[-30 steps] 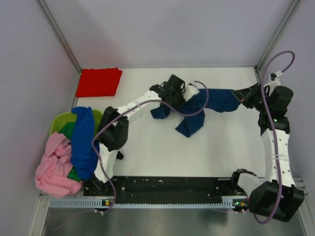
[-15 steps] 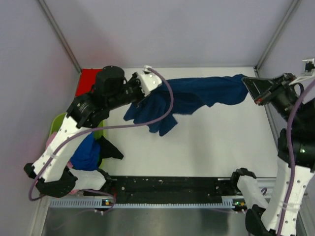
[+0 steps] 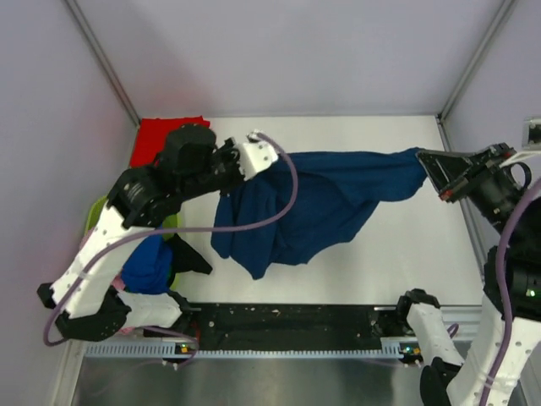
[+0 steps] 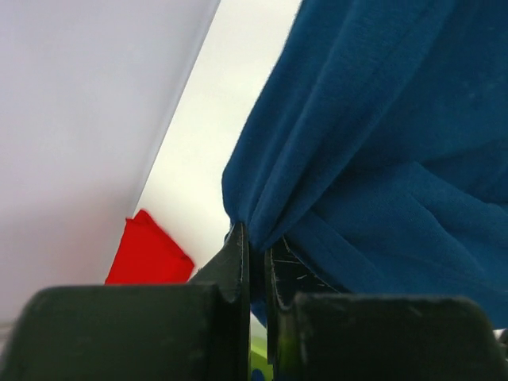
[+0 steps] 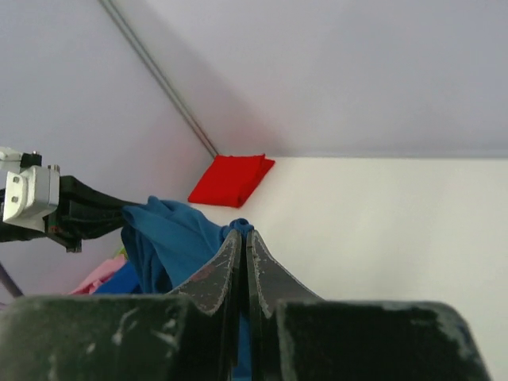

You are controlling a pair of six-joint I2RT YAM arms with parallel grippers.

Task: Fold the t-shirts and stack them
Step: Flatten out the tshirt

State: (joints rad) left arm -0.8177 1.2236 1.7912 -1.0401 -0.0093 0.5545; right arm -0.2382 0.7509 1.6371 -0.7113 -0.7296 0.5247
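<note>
A navy blue t-shirt (image 3: pixel 313 203) hangs stretched in the air between my two grippers, its lower part drooping toward the table. My left gripper (image 3: pixel 254 157) is shut on its left edge; in the left wrist view the cloth (image 4: pixel 381 143) comes out from between the jaws of that gripper (image 4: pixel 255 242). My right gripper (image 3: pixel 425 162) is shut on the shirt's right end, and a small bunch of cloth (image 5: pixel 171 234) shows at that gripper's tips (image 5: pixel 244 235). A folded red t-shirt (image 3: pixel 161 135) lies in the far left corner, partly hidden by my left arm.
A lime green basket (image 3: pixel 97 211) stands at the left edge, with a royal blue t-shirt (image 3: pixel 145 266) draped over it. A bit of pink cloth (image 5: pixel 99 274) shows in the right wrist view. Grey walls close the back and both sides.
Both arms lifted the navy shirt off the table and pulled it apart. Over the last half second it has unfurled and hangs lower and wider.
</note>
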